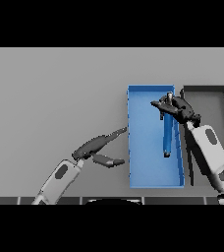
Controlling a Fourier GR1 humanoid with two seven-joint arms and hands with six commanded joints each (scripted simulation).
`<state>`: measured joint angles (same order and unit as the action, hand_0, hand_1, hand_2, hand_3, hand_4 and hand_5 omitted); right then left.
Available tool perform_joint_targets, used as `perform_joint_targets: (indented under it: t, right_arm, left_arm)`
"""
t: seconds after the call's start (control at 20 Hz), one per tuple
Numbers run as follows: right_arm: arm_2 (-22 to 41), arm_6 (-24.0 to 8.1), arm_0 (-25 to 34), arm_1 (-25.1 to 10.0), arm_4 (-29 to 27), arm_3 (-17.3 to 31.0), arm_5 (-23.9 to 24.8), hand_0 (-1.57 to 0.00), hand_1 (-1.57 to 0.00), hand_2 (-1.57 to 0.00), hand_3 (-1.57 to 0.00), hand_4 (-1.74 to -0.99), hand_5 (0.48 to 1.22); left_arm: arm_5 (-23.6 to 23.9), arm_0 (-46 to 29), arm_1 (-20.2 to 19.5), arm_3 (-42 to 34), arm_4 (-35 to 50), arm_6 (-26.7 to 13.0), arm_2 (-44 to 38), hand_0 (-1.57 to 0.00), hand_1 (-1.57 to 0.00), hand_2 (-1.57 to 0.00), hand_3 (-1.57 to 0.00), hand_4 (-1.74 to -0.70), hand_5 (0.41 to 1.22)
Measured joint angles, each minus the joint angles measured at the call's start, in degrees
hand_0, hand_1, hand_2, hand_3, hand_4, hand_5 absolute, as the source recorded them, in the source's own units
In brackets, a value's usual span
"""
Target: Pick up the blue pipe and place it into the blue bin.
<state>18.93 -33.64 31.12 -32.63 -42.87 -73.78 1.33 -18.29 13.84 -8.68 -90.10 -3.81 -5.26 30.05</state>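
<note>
Head view: the right robot hand [179, 108] reaches over the blue bin [146, 170], fingers curled round the upper end of the blue pipe [167, 135], which hangs lengthwise above the bin's right half. A dark bin [222, 91] sits just beside it. The left robot hand [98, 147] hovers over the grey worktop [55, 98], fingers straight, holding nothing.

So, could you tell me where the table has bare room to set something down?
The grey table lies bare left of the blue rectangular bin and beyond the open left robot hand. It is crowded at the bin, where the right robot hand holds the blue pipe.
</note>
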Motion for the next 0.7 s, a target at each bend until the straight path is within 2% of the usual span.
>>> perform_joint_targets:
  t: [0.1, 0.15, 0.2, 0.25, 0.3, 0.4, 0.55, 0.7]
  right_arm:
    - [4.09, 0.18, 1.65, -1.78, -4.58, 1.42, 3.32, -0.84, -0.75, -0.71, -0.57, -1.392, 1.176]
    - [6.93, 0.0, 2.86, -3.29, -7.1, 2.69, 5.51, -0.67, -0.6, -0.57, -0.46, -1.338, 1.157]
    - [8.55, -0.11, 3.19, -3.37, -8.74, 2.92, 6.22, -0.53, -0.48, -0.46, -0.37, -1.285, 1.141]
    - [12.11, 0.0, 4.52, -5.64, -10.43, 3.71, 4.34, -0.43, -0.38, -0.36, -0.29, -1.242, 1.081]
    - [16.02, -1.3, 5.93, -7.48, -12.33, 3.7, 4.34, -0.34, -0.31, -0.29, -0.23, -1.208, 1.028]
    - [21.75, -1.31, 7.48, -9.2, -11.39, 4.43, 3.36, -0.22, -0.19, -0.19, -0.15, -1.165, 0.924]
    - [24.67, -1.29, 8.56, -9.52, -7.36, 5.37, 1.6, -0.11, -0.1, -0.09, -0.08, -1.125, 0.821]
    - [25.94, 0.59, 8.47, -9.45, -4.64, 6.36, 1.38, -0.06, -0.05, -0.05, -0.04, -1.124, 0.738]
  left_arm:
    - [0.23, -0.12, 0.3, -0.09, -0.1, -0.23, 0.2, 0.0, 0.0, 0.0, 0.0, -0.89, 0.453]
    - [0.38, 0.1, 0.39, 0.38, -0.49, -0.35, 0.28, 0.0, 0.0, 0.0, 0.0, -0.89, 0.454]
    - [0.44, -0.16, 0.44, -0.07, -0.36, -0.16, 0.37, 0.0, 0.0, 0.0, 0.0, -0.89, 0.453]
    - [0.29, -0.58, 0.23, -0.55, -0.11, -0.2, 0.44, 0.0, 0.0, 0.0, 0.0, -0.89, 0.453]
    - [0.23, -0.01, 0.21, -0.39, 0.24, -1.16, 0.05, 0.0, 0.0, 0.0, 0.0, -0.89, 0.452]
    - [0.01, -0.11, -0.38, -0.41, 0.66, -0.47, -0.49, 0.0, 0.0, 0.0, 0.0, -0.89, 0.453]
    - [-0.09, -0.16, 0.14, -0.26, 0.51, -0.41, 0.04, 0.0, 0.0, 0.0, 0.0, -0.9, 0.45]
    - [0.06, -0.68, -0.43, -1.3, 0.45, 0.23, 0.01, 0.0, 0.0, 0.0, 0.0, -0.91, 0.457]
